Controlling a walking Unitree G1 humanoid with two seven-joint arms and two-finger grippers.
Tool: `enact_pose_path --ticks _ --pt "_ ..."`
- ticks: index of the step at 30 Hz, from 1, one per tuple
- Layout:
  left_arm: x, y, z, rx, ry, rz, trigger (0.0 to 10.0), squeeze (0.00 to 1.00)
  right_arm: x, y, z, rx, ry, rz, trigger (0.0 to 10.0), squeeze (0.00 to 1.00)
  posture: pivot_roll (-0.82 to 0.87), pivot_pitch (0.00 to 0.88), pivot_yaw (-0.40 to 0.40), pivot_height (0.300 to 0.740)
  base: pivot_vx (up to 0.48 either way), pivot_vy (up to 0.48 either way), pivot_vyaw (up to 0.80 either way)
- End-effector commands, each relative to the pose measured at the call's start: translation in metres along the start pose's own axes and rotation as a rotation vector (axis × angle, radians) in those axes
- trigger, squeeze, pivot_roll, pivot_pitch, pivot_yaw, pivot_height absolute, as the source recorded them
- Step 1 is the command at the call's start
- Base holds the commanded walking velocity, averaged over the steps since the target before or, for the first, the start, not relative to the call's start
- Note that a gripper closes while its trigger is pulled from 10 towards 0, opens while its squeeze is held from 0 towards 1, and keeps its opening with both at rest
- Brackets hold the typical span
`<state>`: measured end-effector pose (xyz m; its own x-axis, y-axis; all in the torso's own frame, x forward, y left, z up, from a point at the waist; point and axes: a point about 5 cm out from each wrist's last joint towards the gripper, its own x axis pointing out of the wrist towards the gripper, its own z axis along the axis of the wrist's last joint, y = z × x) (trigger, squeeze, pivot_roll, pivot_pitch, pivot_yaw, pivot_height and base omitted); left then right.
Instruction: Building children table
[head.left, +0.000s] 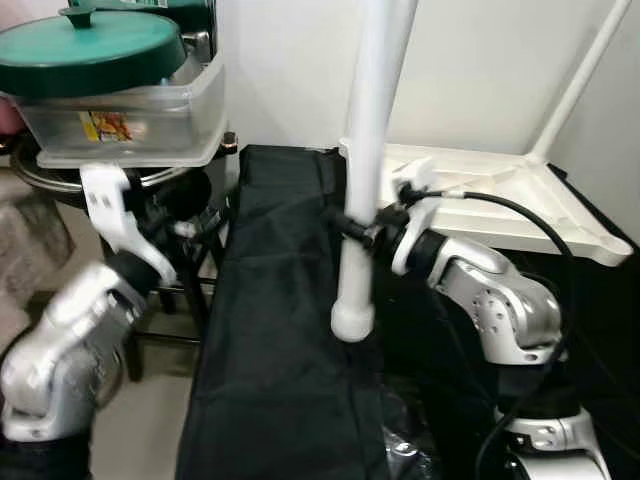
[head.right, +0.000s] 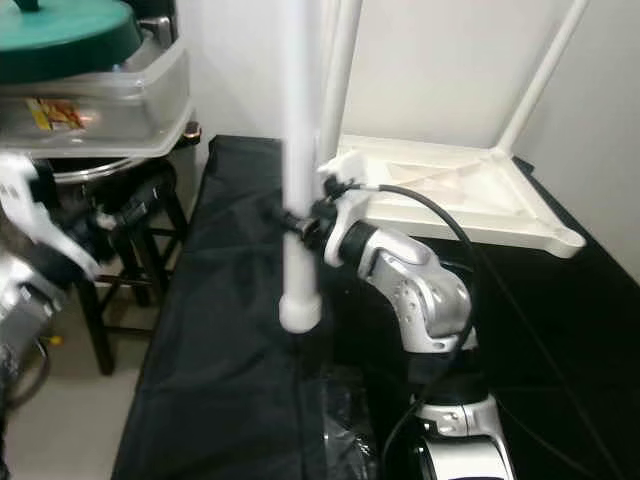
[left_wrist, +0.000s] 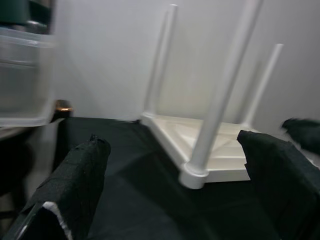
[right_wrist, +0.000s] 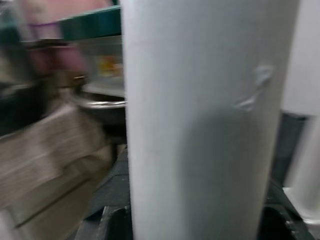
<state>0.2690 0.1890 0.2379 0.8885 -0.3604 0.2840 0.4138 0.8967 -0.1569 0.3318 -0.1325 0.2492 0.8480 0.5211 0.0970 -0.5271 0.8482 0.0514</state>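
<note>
Over black cloth (head.left: 280, 330), head views: right gripper (head.left: 362, 228) clamps the loose white plastic table leg (head.left: 365, 150) upright, beside the upturned white plastic tabletop (head.left: 520, 200); left gripper (head.left: 190, 225) sits near a clear plastic tub (head.left: 130, 120). Left wrist view: black fingers (left_wrist: 75, 185) spread wide, holding nothing. Right wrist view: leg up close between the fingers.

A clear plastic container (head.left: 130, 120) with a dark green lid (head.left: 90, 45) sits stacked on a round metal pan (head.left: 60, 175) atop a dark stool (head.right: 130, 235) on the left, just beside a black cloth (head.left: 280, 360) draped over the surface
</note>
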Motion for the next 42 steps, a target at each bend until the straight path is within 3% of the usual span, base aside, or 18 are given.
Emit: enact_pose_path --ticks 1,5,10,14,17,20,42 --pt "-0.005 -0.010 -0.004 0.017 0.003 -0.003 10.0 0.00 -0.005 -0.003 0.003 -0.031 -0.057 -0.100 0.0 0.00 0.04 0.000 -0.064 0.740 0.000 -0.480 0.00" --pt "-0.008 -0.011 -0.012 0.038 0.019 0.024 10.0 0.00 -0.006 -0.006 0.004 -0.069 -0.104 -0.207 0.0 0.00 0.06 0.000 -0.070 0.740 0.000 -0.474 0.00" --pt "-0.003 -0.010 -0.012 0.049 0.007 0.049 10.0 0.00 -0.003 -0.001 0.012 -0.104 -0.155 -0.221 0.0 0.00 0.06 0.000 -0.069 0.740 0.000 -0.469 0.00" --pt "0.001 -0.019 -0.019 0.091 0.020 0.035 10.0 0.00 -0.001 0.004 0.015 -0.106 -0.183 -0.241 0.0 0.00 0.06 0.000 -0.069 0.740 0.000 -0.469 0.00" --pt "0.007 -0.034 -0.024 0.032 0.007 0.008 10.0 0.00 -0.001 0.006 0.016 -0.084 -0.199 -0.258 0.0 0.00 0.05 0.000 -0.063 0.740 0.000 -0.469 0.00" --pt "0.007 -0.038 -0.027 0.030 0.012 0.002 10.0 0.00 -0.001 0.008 0.017 -0.082 -0.214 -0.273 0.0 0.00 0.05 0.000 -0.062 0.740 0.000 -0.469 0.00" --pt "0.010 -0.041 -0.033 0.052 0.016 0.023 10.0 0.00 0.005 0.014 0.017 -0.057 -0.245 -0.278 0.0 0.00 0.06 0.000 -0.077 0.740 0.000 -0.469 0.00"
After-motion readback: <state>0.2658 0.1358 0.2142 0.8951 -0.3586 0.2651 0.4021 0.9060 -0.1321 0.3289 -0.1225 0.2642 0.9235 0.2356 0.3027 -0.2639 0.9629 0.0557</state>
